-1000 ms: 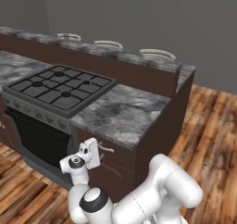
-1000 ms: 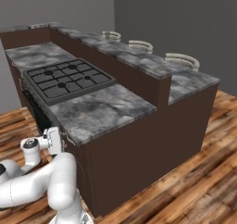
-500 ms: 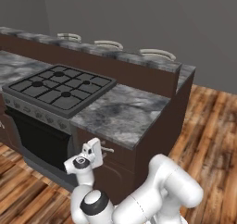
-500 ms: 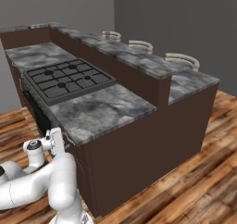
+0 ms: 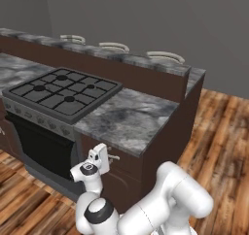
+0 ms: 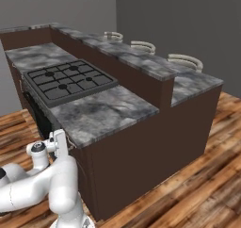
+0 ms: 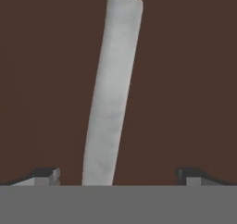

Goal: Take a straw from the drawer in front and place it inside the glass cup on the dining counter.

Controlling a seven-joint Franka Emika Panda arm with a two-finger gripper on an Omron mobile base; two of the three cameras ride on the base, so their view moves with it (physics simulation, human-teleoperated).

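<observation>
Slightly lower and closer to the cabinet front than a second ago, the gripper [image 5: 108,157] now sits right at the drawer [image 5: 124,165], while the stove, the counters and the camera view have kept their places. Its two dark finger tips [image 7: 46,175] stand spread wide apart in the hand view, released, with nothing between them but the drawer's pale metal handle [image 7: 112,91], which runs as a long grey bar up the middle of the dark brown panel [image 7: 185,79]. The handle lies between the fingers without either tip visibly touching it. From the left base view the hand is level with that handle [image 5: 114,157] and just in front of it; from the right base view the gripper [image 6: 63,142] is pressed up near the same corner of the cabinet, below the edge of the stone top.

The drawer is shut, its front flush with the brown cabinet face, so the straw cannot be seen.

Just above the drawer lies the grey marble worktop [image 5: 131,117], and beside the drawer, toward the robot's left, the black gas stove [image 5: 63,92] sits on it with the dark oven door [image 5: 41,149] beneath.

Beyond the worktop, a step higher than the drawer, runs the dining counter [image 6: 141,62], long and grey marbled on a dark brown base. Behind it, three pale curved chair backs [image 6: 142,45] show over its far edge. No glass cup can be made out on it at this size.
</observation>
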